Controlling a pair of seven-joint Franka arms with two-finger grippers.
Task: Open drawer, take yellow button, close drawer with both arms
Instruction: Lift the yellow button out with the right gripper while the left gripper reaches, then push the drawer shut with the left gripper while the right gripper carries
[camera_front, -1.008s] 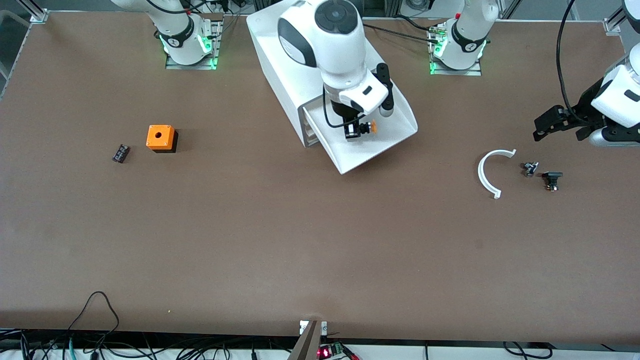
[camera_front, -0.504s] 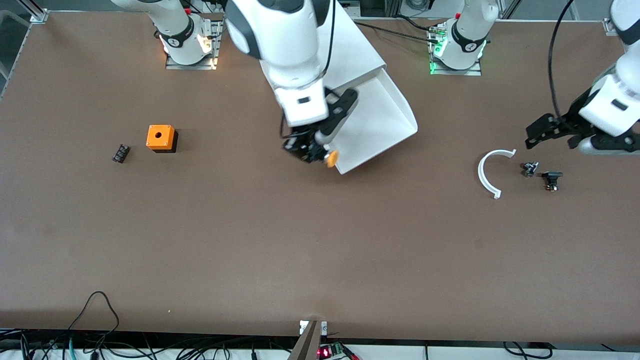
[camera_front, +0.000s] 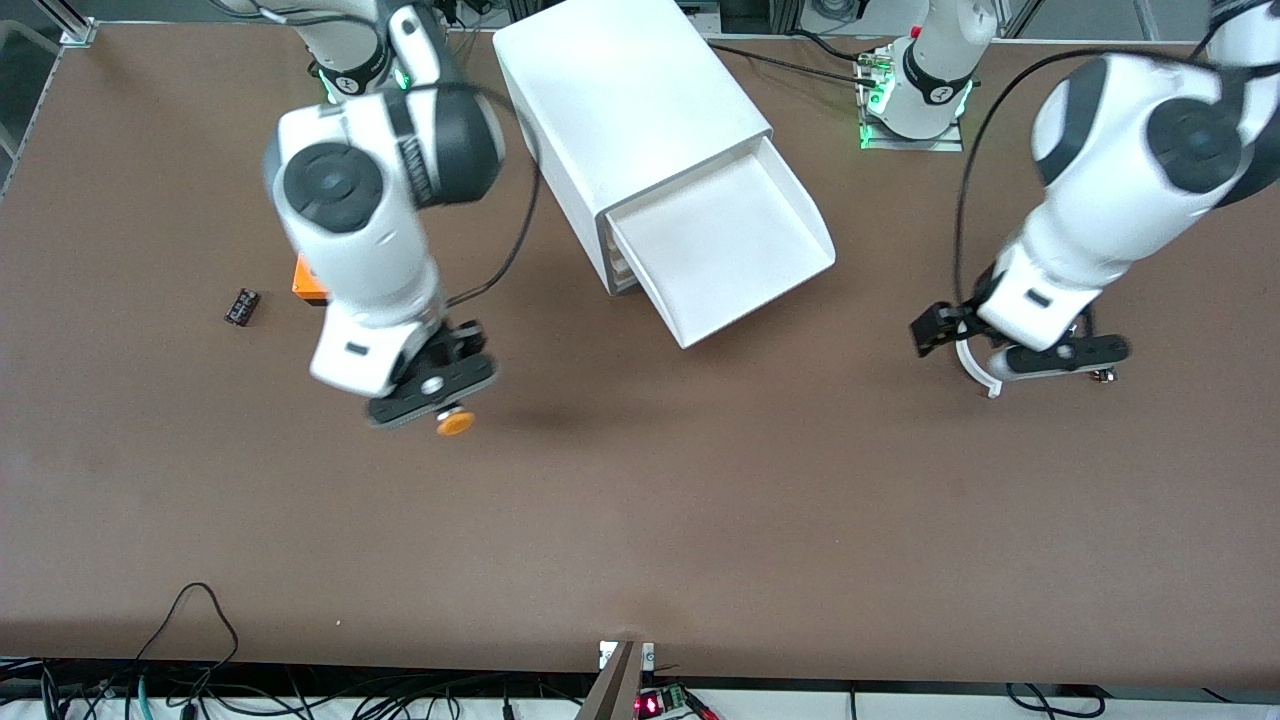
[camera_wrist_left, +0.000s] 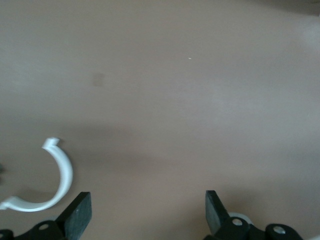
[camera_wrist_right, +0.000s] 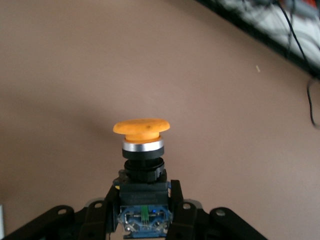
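The top drawer (camera_front: 740, 262) stands pulled out of the white cabinet (camera_front: 630, 100), and its tray is bare. My right gripper (camera_front: 432, 392) is shut on the button (camera_front: 455, 423), above the bare table between the cabinet and the front camera, toward the right arm's end. In the right wrist view the fingers (camera_wrist_right: 176, 200) clamp the button's (camera_wrist_right: 142, 131) black body, with the orange cap pointing away from the gripper (camera_wrist_right: 143, 202). My left gripper (camera_front: 938, 330) is open and empty over the white curved piece (camera_front: 975, 372). Its fingers (camera_wrist_left: 77, 215) stand wide apart in the left wrist view.
The orange cube (camera_front: 305, 283) is mostly hidden by the right arm. A small black part (camera_front: 241, 306) lies beside it. The white curved piece (camera_wrist_left: 59, 180) also shows in the left wrist view. A small black part (camera_front: 1103, 376) peeks out under the left arm.
My right gripper lifted the button out of the drawer and carried it toward the right arm's end. My left gripper swung in over the white curved piece.
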